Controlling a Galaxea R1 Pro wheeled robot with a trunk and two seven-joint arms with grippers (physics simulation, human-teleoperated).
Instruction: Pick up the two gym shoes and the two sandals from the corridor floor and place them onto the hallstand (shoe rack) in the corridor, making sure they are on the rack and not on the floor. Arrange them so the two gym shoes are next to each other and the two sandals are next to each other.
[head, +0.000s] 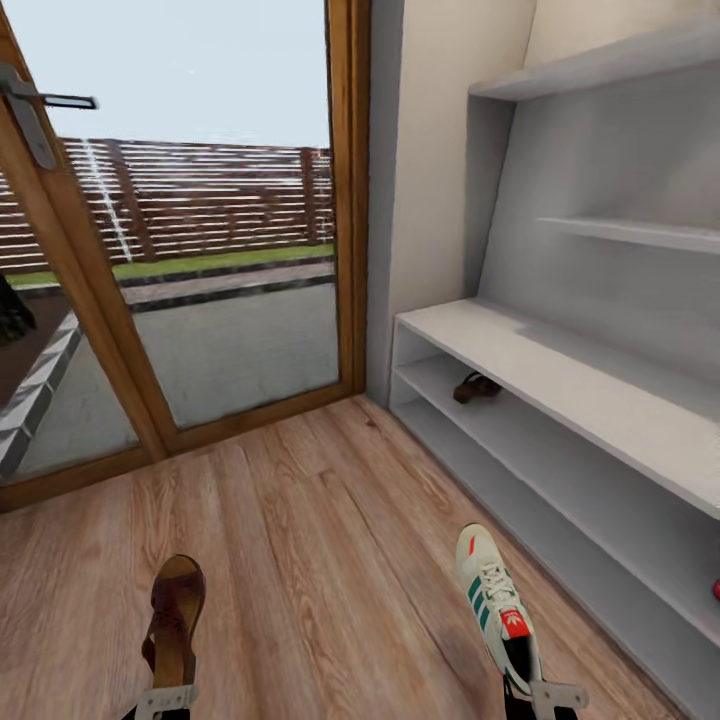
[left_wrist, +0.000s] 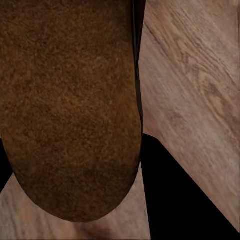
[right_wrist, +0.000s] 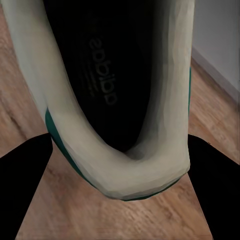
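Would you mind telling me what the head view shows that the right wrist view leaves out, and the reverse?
Head view alone: the hallstand with a sandal on its lower tier, the glass door, and a second sandal held by the left gripper. Right wrist view alone: the dark inside of the gym shoe, with lettering on its insole. Both share that gym shoe, gripped at its heel by the right gripper, and the wood-plank floor.
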